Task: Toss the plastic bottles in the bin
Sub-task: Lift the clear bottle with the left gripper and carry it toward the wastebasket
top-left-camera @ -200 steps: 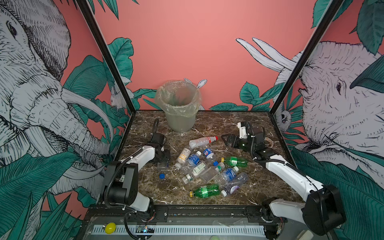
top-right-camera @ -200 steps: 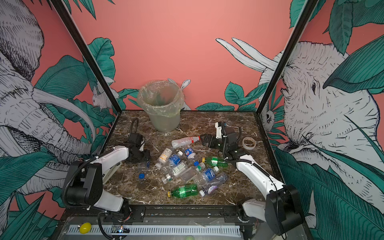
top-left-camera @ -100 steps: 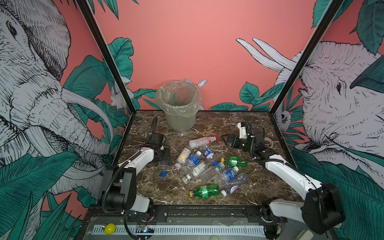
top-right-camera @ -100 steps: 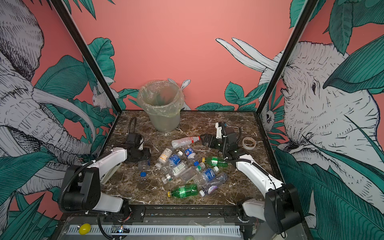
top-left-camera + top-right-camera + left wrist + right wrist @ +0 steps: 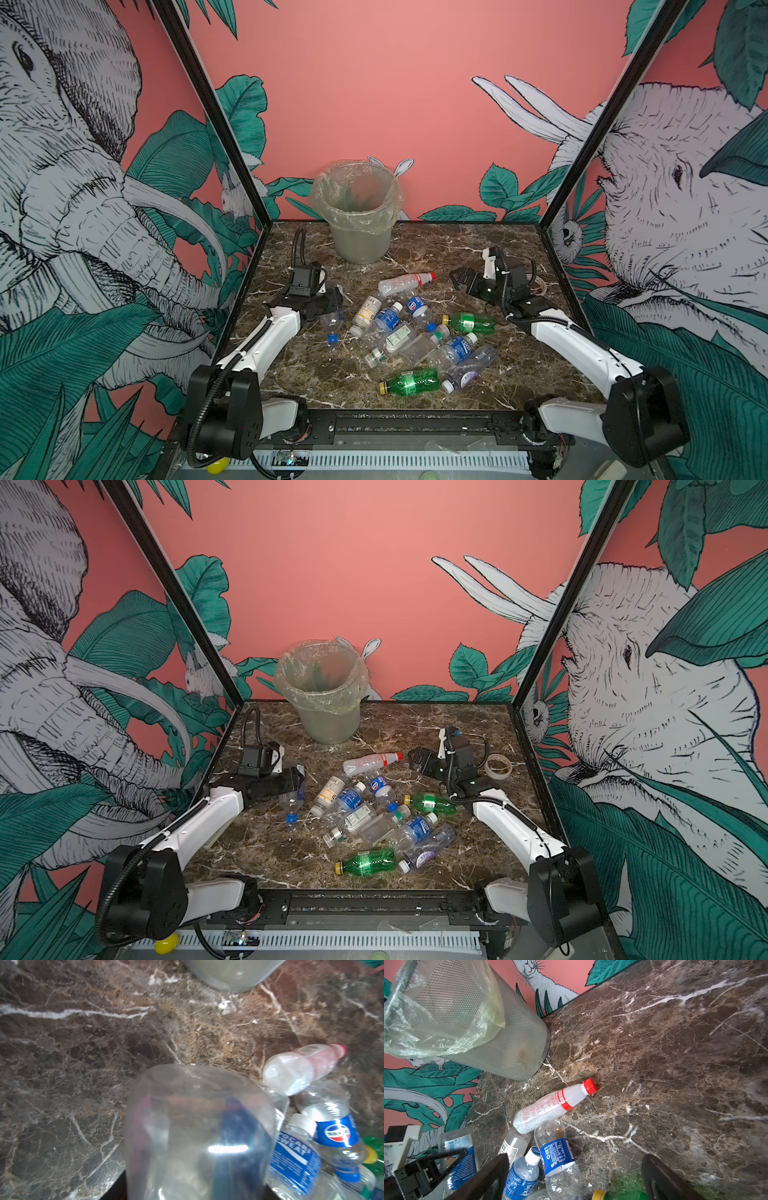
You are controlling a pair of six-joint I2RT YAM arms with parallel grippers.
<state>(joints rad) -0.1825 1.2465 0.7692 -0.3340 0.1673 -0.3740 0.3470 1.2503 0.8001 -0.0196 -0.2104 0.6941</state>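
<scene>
L gripper [image 5: 331, 308] clamped on clear blue-capped plastic bottle [image 5: 332, 324], left of bottle heap [image 5: 419, 345]; R gripper [image 5: 459, 279] jaws apart, empty, far right; round grey-green lined bin [image 5: 359, 245] far centre.

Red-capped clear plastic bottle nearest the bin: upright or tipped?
Tipped. The red-capped clear plastic bottle rests lengthwise on the brown marble tabletop in both top views, cap on.

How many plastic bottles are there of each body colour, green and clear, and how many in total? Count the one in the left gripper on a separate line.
Green bottles: 2
Clear bottles lying on the table, at: 8
Clear bottle held in the left gripper: 1
Total: 11
</scene>
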